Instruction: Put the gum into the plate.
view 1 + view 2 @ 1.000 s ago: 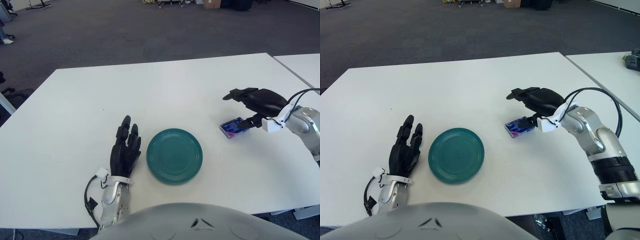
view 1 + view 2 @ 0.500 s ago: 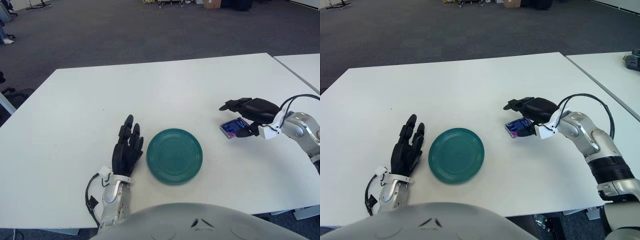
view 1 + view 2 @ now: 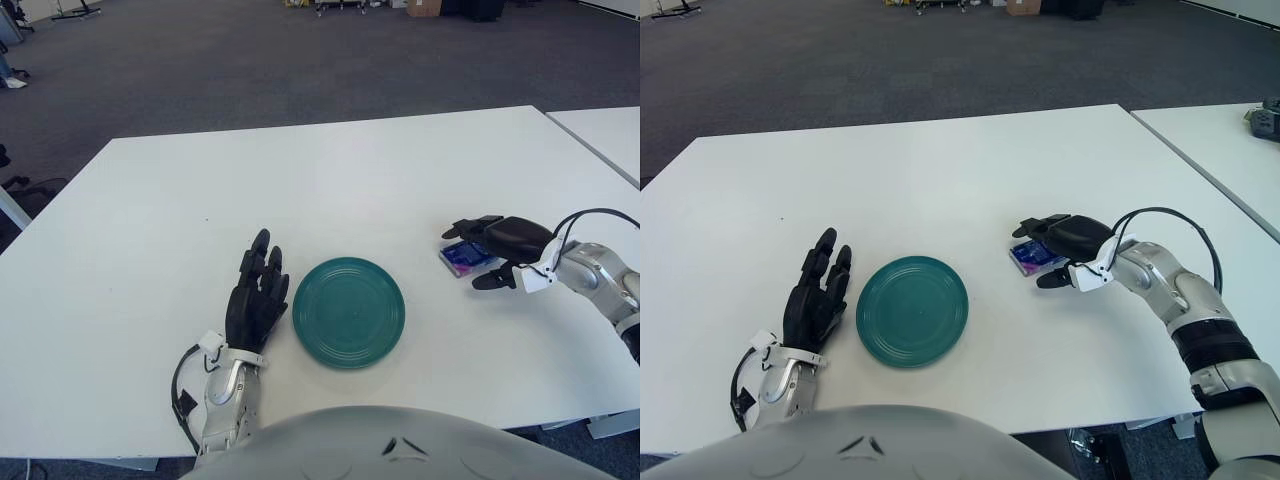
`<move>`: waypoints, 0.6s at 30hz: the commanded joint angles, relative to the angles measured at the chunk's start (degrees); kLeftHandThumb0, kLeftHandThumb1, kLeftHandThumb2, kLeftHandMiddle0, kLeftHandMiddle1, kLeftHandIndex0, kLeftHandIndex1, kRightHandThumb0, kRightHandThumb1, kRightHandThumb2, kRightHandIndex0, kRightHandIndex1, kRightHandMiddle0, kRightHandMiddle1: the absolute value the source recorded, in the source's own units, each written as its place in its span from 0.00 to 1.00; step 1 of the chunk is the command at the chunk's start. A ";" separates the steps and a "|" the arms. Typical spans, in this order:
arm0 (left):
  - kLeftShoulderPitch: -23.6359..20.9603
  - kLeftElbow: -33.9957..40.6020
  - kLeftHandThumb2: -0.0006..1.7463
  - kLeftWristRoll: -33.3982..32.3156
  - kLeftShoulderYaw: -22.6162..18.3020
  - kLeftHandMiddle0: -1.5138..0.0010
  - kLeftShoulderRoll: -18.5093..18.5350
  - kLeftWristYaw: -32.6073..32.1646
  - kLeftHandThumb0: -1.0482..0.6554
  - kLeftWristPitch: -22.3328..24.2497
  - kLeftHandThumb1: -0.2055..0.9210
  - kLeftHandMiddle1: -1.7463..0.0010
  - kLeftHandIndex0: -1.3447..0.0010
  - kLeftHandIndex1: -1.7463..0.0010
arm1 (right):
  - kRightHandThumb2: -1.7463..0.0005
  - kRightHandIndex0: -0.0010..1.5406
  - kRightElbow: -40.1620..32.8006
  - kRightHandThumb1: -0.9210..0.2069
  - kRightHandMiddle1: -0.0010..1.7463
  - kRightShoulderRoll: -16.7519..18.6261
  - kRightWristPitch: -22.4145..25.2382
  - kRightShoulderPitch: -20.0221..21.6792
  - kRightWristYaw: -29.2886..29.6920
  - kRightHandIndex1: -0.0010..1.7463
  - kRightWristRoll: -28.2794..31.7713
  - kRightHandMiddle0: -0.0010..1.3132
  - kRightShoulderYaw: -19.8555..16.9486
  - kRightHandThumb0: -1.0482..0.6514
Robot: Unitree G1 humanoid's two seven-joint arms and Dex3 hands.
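The gum, a small purple and blue pack, lies flat on the white table to the right of the round green plate, which holds nothing. My right hand is low over the pack, its fingers reaching past the far side and its thumb at the near side. They are spread and not closed on the pack. My left hand shows just left of the plate with its fingers stretched out, holding nothing.
The white table runs wide to the left and back. A second white table stands at the far right across a narrow gap, with a dark object on it. A black cable loops over my right wrist.
My right hand has come down from above the gum to table height, now straddling the pack. The gum, the plate and my left hand have stayed put.
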State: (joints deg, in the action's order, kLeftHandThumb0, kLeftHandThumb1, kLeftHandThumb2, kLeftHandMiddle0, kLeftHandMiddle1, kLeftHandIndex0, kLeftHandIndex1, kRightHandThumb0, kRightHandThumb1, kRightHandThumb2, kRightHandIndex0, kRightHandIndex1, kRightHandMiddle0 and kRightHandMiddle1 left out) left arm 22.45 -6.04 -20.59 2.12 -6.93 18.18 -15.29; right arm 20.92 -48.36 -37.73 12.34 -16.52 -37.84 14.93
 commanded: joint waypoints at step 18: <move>-0.17 -4.06 0.15 0.57 -0.79 1.00 -0.83 -0.37 0.11 0.38 1.00 1.00 1.00 0.89 | 0.63 0.14 15.08 0.00 0.30 5.13 -2.35 3.41 17.63 0.00 -10.00 0.00 8.34 0.10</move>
State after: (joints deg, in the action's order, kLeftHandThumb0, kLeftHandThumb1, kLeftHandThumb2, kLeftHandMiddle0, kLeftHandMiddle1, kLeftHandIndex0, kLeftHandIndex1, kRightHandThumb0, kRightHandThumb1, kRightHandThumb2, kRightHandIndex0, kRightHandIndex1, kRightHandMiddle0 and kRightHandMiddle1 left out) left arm 21.65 -6.69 -19.72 2.00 -6.85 18.10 -15.81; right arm 32.14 -44.84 -40.30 14.85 -0.62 -44.97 21.01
